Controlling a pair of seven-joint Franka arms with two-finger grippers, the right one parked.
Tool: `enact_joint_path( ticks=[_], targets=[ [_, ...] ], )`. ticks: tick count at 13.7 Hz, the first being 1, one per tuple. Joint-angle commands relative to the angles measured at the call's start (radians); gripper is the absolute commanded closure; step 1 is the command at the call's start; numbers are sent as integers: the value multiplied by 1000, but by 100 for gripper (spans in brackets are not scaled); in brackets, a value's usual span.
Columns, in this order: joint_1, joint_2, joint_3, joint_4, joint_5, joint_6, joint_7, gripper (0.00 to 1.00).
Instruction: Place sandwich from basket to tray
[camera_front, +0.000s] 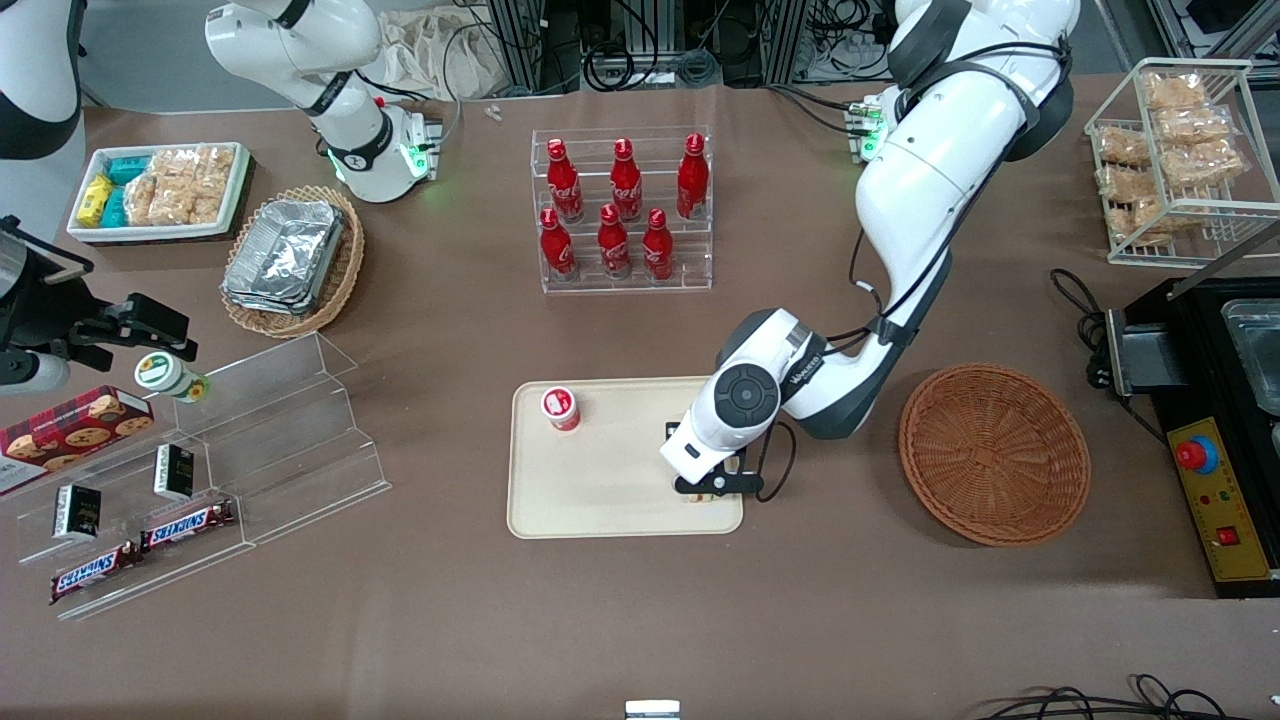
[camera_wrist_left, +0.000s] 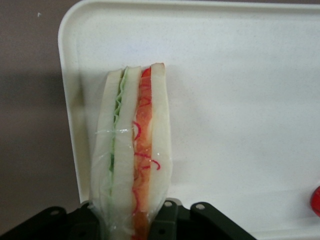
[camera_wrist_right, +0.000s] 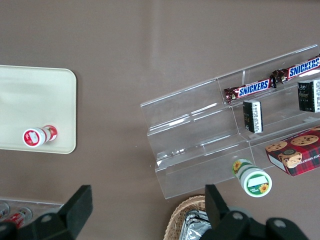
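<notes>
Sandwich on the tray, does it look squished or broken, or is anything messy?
Nothing stands out. The sandwich looks whole in its clear wrap, standing on edge near the tray's corner with the tool at its end. The basket is empty, nothing spilled.

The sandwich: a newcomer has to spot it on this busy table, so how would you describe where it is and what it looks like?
Find the cream tray in the middle of the table, beside the empty brown basket. The gripper is at the tray's basket-side corner, jaws shut on the sandwich. It is a clear-wrapped white-bread wedge with green and orange-red filling, unlike the red-capped bottle standing nearby.
</notes>
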Motion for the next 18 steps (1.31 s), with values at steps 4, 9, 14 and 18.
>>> enact_joint_path(
  ticks=[4,9,14,18],
  targets=[
    [-3,-104,4,22,28,-47,-35,0],
    [125,-295,1,33,-124,-324,-17,0],
    [355,-476,1,26,-170,-604,295,0],
    [527,-610,4,-98,-140,-647,498,0]
  ],
)
